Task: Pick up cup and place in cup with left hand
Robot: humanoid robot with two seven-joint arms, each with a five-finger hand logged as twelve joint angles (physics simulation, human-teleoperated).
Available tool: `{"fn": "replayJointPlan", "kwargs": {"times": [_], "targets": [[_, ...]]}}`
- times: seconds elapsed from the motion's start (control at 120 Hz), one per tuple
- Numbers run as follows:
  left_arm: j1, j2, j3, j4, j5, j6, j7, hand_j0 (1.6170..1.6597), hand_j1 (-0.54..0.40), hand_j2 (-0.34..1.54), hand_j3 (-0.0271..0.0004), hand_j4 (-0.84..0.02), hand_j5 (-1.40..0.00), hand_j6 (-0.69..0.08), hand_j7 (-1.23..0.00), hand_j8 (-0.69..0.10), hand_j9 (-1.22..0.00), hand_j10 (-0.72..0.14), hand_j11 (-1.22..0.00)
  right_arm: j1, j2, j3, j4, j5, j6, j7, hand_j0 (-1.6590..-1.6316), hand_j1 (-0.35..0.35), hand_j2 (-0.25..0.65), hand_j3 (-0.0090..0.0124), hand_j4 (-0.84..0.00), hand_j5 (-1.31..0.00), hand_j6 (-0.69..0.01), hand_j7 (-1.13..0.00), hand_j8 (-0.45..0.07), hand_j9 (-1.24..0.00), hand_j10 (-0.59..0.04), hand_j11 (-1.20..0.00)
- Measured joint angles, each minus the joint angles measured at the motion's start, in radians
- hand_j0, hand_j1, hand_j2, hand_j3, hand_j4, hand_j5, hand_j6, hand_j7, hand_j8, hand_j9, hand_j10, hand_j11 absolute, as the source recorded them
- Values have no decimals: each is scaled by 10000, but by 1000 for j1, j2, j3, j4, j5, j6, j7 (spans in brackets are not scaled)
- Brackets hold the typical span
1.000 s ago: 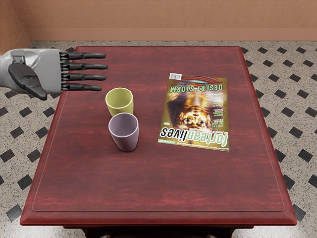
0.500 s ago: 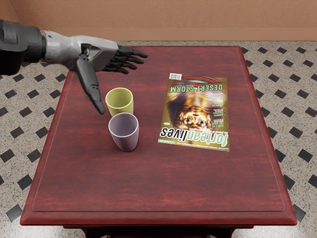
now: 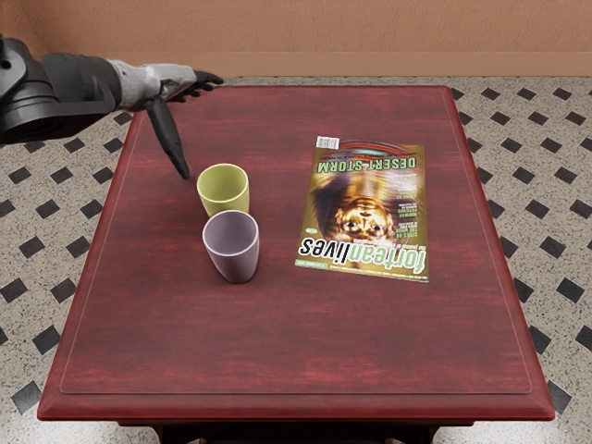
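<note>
My left hand (image 3: 196, 125) reaches in from the picture's left, behind and left of the cups, over the table's far left part. Its fingers are extended and its thumb points down toward the table, apart from both cups, and it holds nothing. A yellow-green cup (image 3: 224, 196) stands upright on the table. Just in front of it a light purple cup (image 3: 232, 252) stands upright too, overlapping the other's lower edge in this view; whether they touch I cannot tell.
A magazine (image 3: 363, 211) lies flat to the right of the cups. All of it rests on the dark red table (image 3: 305, 342), whose far edge runs below the wall.
Coming farther over the table, my left hand has turned so its thumb hangs down; over the last half second it has moved back and left. Cups and magazine have not moved.
</note>
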Motion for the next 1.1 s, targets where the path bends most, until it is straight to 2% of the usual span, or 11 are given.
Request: {"fn": "replayJointPlan", "kwargs": {"times": [0.117, 0.308, 0.358, 0.567, 0.725, 0.967, 1.1], "targets": [[15, 6, 50, 6, 44, 10, 0, 16581, 3349, 34, 0, -148, -166, -156, -164, -153, -163, -143, -162, 0, 0, -1, 1, 0, 0, 0, -16581, -3491, 2, 0, -6, -1, -9, 0, -7, -1, -5, -1], [16, 19, 89, -16, 69, 13, 0, 16581, 3340, 38, 0, -161, -177, -170, -176, -167, -174, -156, -173, 4, 0, 0, 2, 0, 0, 0, -16581, -3491, 2, 0, -6, -1, -9, 0, -6, -1, -4, -1], [30, 21, 97, -21, 73, 12, 0, 16581, 3341, 37, 0, -159, -176, -168, -174, -165, -173, -154, -172, 5, 0, 0, 2, 0, 0, 0, -16581, -3491, 2, 0, -6, -1, -9, 0, -7, -1, -5, -1], [28, 17, 120, -28, 96, 11, 0, 16581, 3338, 40, 0, -166, -181, -176, -179, -173, -178, -160, -177, 6, 0, 0, 2, 0, 0, 0, -16581, -3491, 2, 0, -6, -1, -8, 0, -6, -1, -4, -1], [32, -51, 131, -28, 123, 15, 0, 16581, 3333, 41, 0, -171, -187, -182, -185, -178, -183, -166, -182, 6, 0, -1, 2, 0, 0, 0, -16581, -3491, 2, 0, -6, -1, -8, 0, -6, -1, -4, -1], [30, -60, 130, -13, 120, 36, 0, 16581, 3285, 49, 0, -208, -238, -218, -236, -215, -235, -203, -234, 7, 0, -1, 2, 0, 0, -1, -16581, -3491, 2, 0, -6, -1, -8, 0, -6, -1, -4, -1], [25, -45, 135, -42, 125, 6, 0, 16581, 3118, 77, 0, -347, -419, -357, -417, -354, -416, -342, -415, 7, 0, -1, 2, 0, 0, -1, -16581, -3491, 2, 0, -6, -1, -8, 0, -6, -1, -4, -1]]}}
